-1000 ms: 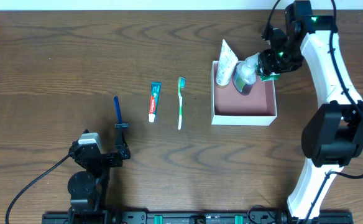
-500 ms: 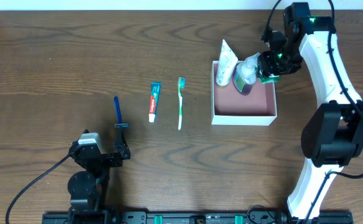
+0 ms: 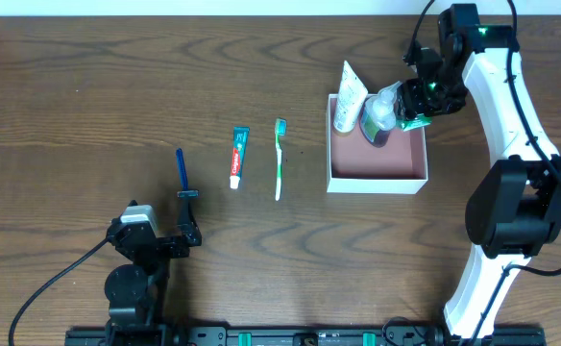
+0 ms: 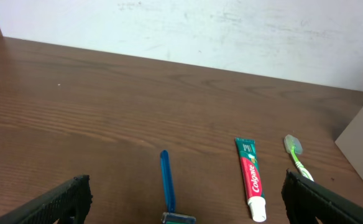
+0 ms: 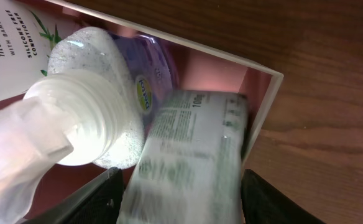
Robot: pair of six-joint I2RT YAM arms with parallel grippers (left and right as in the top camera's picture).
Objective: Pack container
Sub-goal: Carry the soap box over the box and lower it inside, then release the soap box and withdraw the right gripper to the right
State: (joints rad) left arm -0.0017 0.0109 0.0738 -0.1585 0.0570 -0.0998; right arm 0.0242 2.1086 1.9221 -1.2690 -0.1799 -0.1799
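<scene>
The container (image 3: 377, 183) is a square white-walled box with a pink inside, right of centre; its corner shows in the right wrist view (image 5: 265, 106). A white tube (image 3: 351, 96) and a clear pump bottle (image 3: 381, 111) lean inside it. My right gripper (image 3: 417, 113) hovers over its far right corner. In the right wrist view the green-and-white soap packet (image 5: 191, 155) lies blurred between the open jaws of the right gripper (image 5: 184, 186), over the pink floor beside the bottle (image 5: 101, 93). My left gripper (image 3: 177, 229) stands open and empty at the front left.
A blue razor (image 3: 181, 168) lies just ahead of the left gripper (image 4: 184, 205), its head between the fingers' line in the left wrist view (image 4: 165, 180). A toothpaste tube (image 3: 238, 156) and a green toothbrush (image 3: 280, 159) lie side by side left of the container.
The right jaws have spread slightly and the soap packet now shows blurred between them. The right arm nudged a little; the left arm has not moved.
</scene>
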